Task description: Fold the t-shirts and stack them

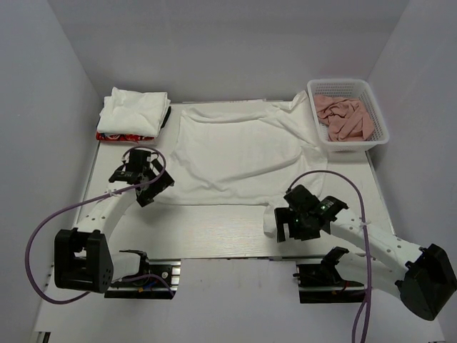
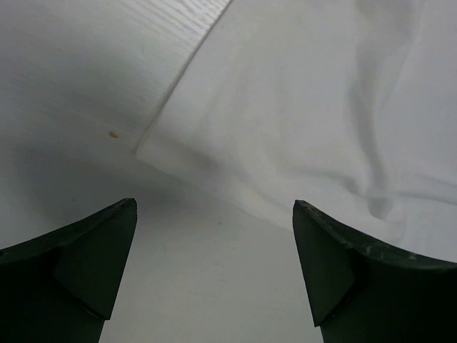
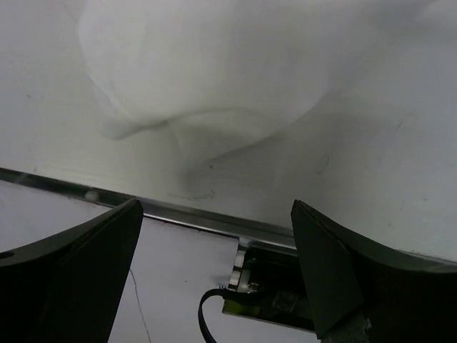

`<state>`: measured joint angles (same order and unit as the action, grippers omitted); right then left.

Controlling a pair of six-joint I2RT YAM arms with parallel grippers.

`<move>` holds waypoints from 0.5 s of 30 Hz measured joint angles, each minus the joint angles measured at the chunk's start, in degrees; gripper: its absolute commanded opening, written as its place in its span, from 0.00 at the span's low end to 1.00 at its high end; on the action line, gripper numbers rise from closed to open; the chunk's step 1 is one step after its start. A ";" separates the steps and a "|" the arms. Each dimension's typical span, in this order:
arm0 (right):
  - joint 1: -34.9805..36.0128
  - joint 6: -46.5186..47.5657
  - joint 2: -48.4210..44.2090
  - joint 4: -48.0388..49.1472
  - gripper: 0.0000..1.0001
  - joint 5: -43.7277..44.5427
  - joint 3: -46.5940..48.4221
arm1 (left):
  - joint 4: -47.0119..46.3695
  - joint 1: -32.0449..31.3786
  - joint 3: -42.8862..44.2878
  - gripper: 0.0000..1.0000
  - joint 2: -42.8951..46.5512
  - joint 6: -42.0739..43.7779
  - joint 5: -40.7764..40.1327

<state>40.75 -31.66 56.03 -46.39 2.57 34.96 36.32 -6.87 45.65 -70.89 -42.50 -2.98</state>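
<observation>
**Two spread grippers at the near edge of a laid-out t-shirt**

One white t-shirt (image 1: pixel 239 153) lay spread across the middle of the table (image 1: pixel 207 236), wrinkled, its far right part reaching up beside the basket (image 1: pixel 378 137). A stack of folded t-shirts (image 1: pixel 133 111) sat at the far left corner, resting on a red-and-dark printed layer (image 1: pixel 125 136) whose nature could not be made out. The basket, white and slotted, stood at the far right corner and held salmon-pink cloths (image 1: pixel 344 118).

The left gripper (image 1: pixel 156 179) hovered at the near left corner of the spread t-shirt. In the left wrist view its jaws stood wide apart with nothing between them (image 2: pixel 214 207); the cloth's corner (image 2: pixel 321 107) lay ahead of the fingertips, on bare table (image 2: pixel 86 71).

The right gripper (image 1: pixel 285 218) hung near the near right corner, just beside a bunched white lobe of the same garment. In the right wrist view the jaws were likewise wide and held nothing (image 3: pixel 214 207); the lobe (image 3: pixel 207 71) lay beyond them, and the table's metal edge rail (image 3: pixel 186 213) crossed between the fingers. Whether either gripper touched the cloth could not be told.
</observation>
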 measured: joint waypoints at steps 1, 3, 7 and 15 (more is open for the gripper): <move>1.46 -1.16 0.24 -0.20 0.90 -0.04 -0.94 | 0.07 0.00 -0.81 1.00 0.37 -0.33 -0.28; 3.58 -3.06 1.66 -0.07 0.90 0.35 -2.10 | -0.24 0.20 -2.75 1.00 1.18 -0.96 -1.09; 6.05 -6.93 7.41 2.01 0.90 4.04 -2.12 | -0.83 0.46 -5.01 1.00 1.51 -1.77 -1.99; 7.30 -12.33 12.85 9.35 0.34 9.62 -1.92 | -3.10 0.63 -5.03 1.00 -3.02 -3.34 -3.08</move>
<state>48.05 -43.99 68.88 -37.04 12.19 33.04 33.21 -6.24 40.62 -73.91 -45.84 -6.07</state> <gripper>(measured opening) 0.539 0.996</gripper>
